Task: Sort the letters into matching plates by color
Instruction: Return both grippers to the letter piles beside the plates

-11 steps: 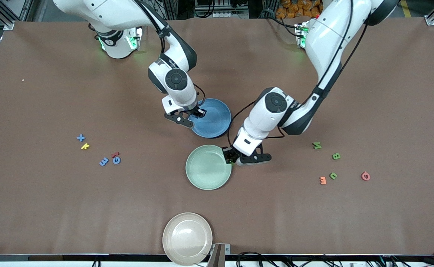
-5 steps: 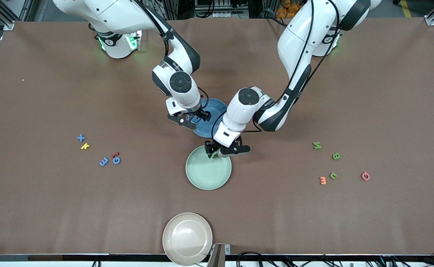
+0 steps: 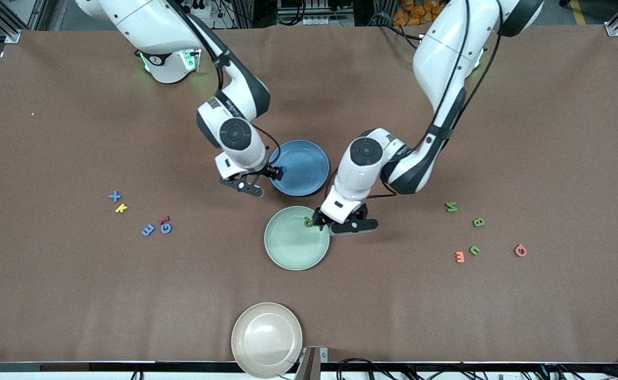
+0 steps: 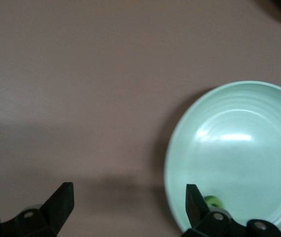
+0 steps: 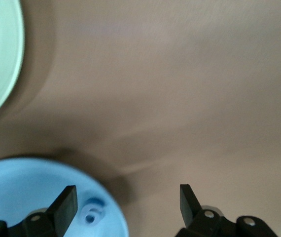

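The blue plate (image 3: pixel 303 166) sits mid-table, and the pale green plate (image 3: pixel 293 245) lies nearer the front camera. My right gripper (image 3: pixel 273 173) hangs open over the blue plate's rim (image 5: pixel 27 190), with a blue digit (image 5: pixel 93 213) lying in the plate below it. My left gripper (image 3: pixel 317 219) is open over the green plate's edge (image 4: pixel 239 148), and a green letter (image 3: pixel 309 221) rests inside that rim. Blue letters (image 3: pixel 148 229) lie loose toward the right arm's end. Green letters (image 3: pixel 478 222) lie toward the left arm's end.
A beige plate (image 3: pixel 267 338) sits at the table's front edge. A yellow piece (image 3: pixel 121 208) and a red piece (image 3: pixel 165 219) lie among the blue letters. An orange piece (image 3: pixel 459 257) and a pink piece (image 3: pixel 520 250) lie among the green ones.
Both grippers have opened. The green letter now lies in the green plate and the blue digit in the blue plate. Each gripper has drawn back toward its plate's rim.
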Controlling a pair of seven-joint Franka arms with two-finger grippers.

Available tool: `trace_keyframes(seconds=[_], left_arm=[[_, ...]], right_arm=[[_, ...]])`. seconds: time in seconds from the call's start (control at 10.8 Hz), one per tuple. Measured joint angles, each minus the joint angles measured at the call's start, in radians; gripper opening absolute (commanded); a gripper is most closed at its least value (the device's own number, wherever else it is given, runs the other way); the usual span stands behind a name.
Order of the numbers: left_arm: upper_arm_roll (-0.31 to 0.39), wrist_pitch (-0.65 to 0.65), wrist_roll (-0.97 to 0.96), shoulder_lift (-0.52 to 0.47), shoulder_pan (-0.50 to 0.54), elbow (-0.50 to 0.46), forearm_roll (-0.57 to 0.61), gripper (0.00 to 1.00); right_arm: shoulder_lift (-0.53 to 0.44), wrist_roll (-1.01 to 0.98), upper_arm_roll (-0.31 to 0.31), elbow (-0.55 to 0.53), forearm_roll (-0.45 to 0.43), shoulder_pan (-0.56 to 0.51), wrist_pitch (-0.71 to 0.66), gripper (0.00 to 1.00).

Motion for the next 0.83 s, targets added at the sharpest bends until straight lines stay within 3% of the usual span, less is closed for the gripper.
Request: trace_keyframes(seconds=[0.19, 0.65, 0.83], left_arm=[[0.003, -0.100, 0.176, -0.074, 0.067, -0.058, 0.004, 1.00], [-0.020, -0.088, 0.490, -0.376, 0.296, -0.488, 0.007, 1.00], [-0.021, 0.015, 0.516, -0.496, 0.368, -0.675, 0.008, 1.00]], right_arm=[[-0.006, -0.144, -0.010, 0.007, -0.002, -0.069, -0.005, 0.92], [-0.006, -0.474, -0.096, 0.041, -0.004, -0.155, -0.030, 0.92], [-0.006, -0.620, -0.120, 0.041, -0.004, -0.203, -0.031, 0.91]])
